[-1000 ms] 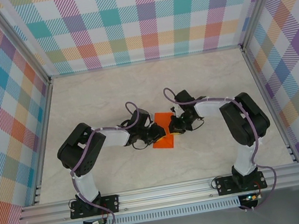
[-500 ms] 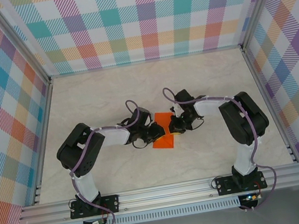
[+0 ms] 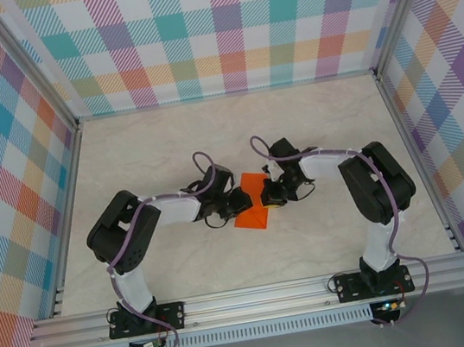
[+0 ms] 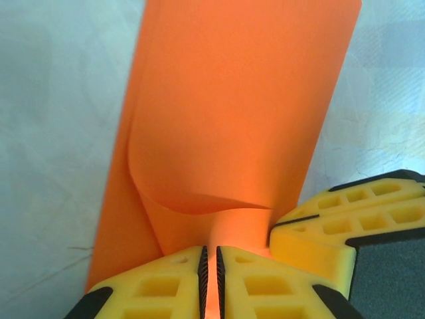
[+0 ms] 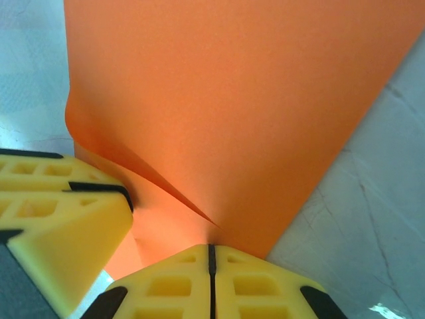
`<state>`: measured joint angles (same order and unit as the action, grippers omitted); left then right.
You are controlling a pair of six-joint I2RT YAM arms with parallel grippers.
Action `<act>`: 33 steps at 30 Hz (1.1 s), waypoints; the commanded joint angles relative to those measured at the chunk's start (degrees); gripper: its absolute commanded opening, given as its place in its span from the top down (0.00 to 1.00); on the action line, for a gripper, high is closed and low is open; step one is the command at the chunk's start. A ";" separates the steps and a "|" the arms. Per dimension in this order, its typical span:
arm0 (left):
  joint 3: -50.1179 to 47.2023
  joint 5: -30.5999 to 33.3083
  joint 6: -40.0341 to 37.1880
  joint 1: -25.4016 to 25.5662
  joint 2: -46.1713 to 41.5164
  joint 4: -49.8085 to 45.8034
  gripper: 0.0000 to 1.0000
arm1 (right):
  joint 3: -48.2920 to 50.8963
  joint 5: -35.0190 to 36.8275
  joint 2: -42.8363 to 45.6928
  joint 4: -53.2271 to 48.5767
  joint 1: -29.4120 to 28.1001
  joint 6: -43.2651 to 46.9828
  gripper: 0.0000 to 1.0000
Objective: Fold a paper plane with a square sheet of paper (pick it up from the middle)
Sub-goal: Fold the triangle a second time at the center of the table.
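Observation:
The square sheet of paper (image 3: 251, 216) is bright orange and lies mid-table as a narrow doubled strip; a paper plane is out of view. My left gripper (image 3: 242, 200) is slightly open at the strip's left edge. In the left wrist view the paper (image 4: 239, 100) curls up from the table into my left gripper (image 4: 210, 266), with orange showing in the thin slit between the pads. My right gripper (image 3: 268, 194) is shut on the opposite edge. In the right wrist view the paper (image 5: 232, 100) creases into my right gripper (image 5: 212, 256). The two grippers almost touch.
The marbled tabletop (image 3: 210, 142) is walled by plaid panels at the back and both sides, with an aluminium rail (image 3: 259, 296) along the near edge. A yellow finger of the other gripper shows in each wrist view, right (image 4: 345, 226) and left (image 5: 60, 219).
My left gripper and the orange paper have shifted slightly left and away from the near rail. The right grip has held.

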<state>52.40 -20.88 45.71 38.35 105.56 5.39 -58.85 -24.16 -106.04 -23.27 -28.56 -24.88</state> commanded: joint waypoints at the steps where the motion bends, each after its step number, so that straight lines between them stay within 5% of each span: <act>1: 0.88 3.91 -3.29 -2.73 -2.08 -5.21 0.85 | 1.71 8.65 -3.33 -4.09 -0.27 2.10 0.93; 8: 4.25 1.99 -7.70 -5.83 -3.06 -8.10 0.85 | 1.72 8.58 -3.39 -4.07 -0.35 2.06 0.93; 18: 1.56 -6.33 -5.47 -2.87 -3.35 0.82 0.89 | 1.30 7.99 -3.89 -4.10 -0.36 1.81 0.93; 25: 3.22 -6.05 -4.63 -2.05 1.03 0.43 0.92 | 1.34 8.34 -4.26 -4.59 -0.35 2.11 0.93; 33: 4.84 1.31 -6.01 -2.43 2.19 -7.04 0.92 | 1.46 9.43 -4.97 -5.11 -0.36 2.03 0.93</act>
<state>55.79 -23.05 40.64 36.12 106.91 1.98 -59.44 -23.59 -106.37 -24.08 -28.56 -24.34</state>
